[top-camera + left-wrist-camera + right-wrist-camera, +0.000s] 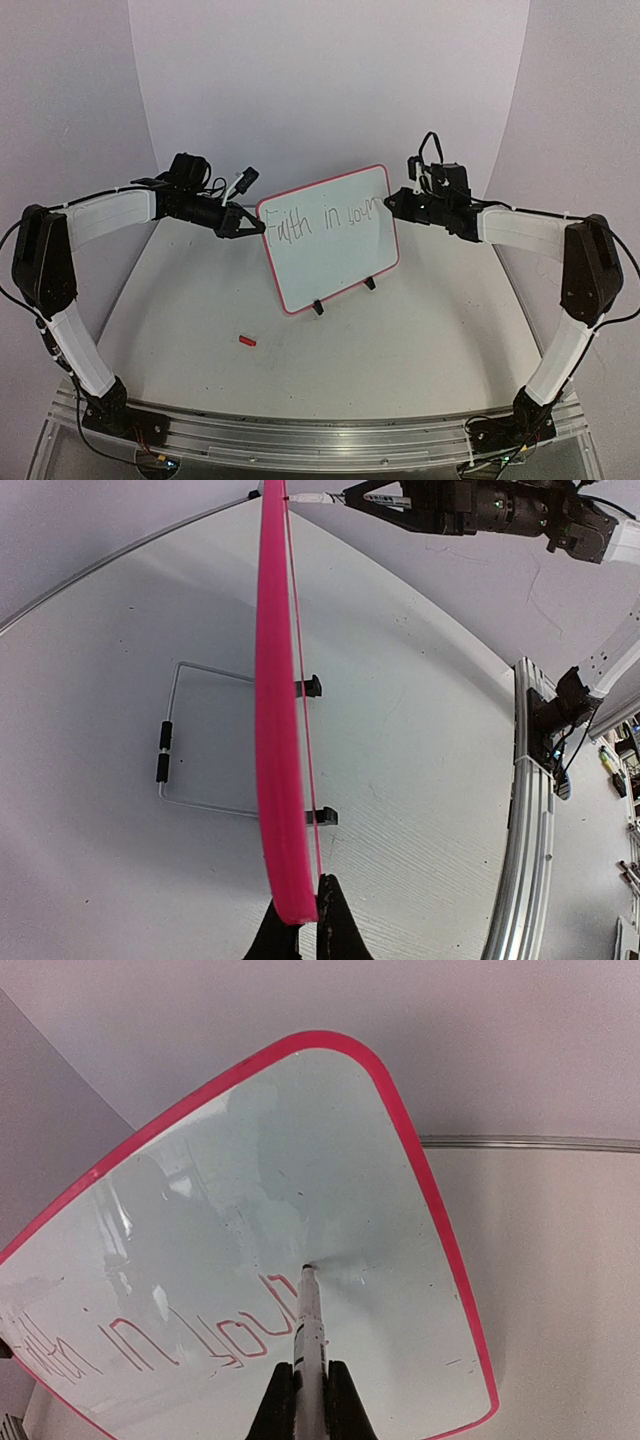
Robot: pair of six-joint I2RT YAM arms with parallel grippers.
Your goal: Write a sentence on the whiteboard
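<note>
Whiteboard (330, 262) edges came first: the red-pink rim showed on all four sides, and the board stood leaning back on its two black clip feet (318, 308) on the table (420, 340). At the whiteboard's left edge the left gripper (256, 228) was pinched onto the rim, one finger on each face. At its upper right, the right gripper (310, 1388) was clamped on one marker (309, 1325), whose tip touched the white surface just past the last written letter. One line of the sentence (325, 220) ran along the whiteboard's top, three words reading roughly "Faith in you". Below it the white surface lay open down to the lower rim. In front of the whiteboard stretched a broad run of table carrying one small red cap (247, 341), well apart from the lower left corner. Behind the whiteboard one wire frame (190, 730) lay flat, joined to the feet.
</note>
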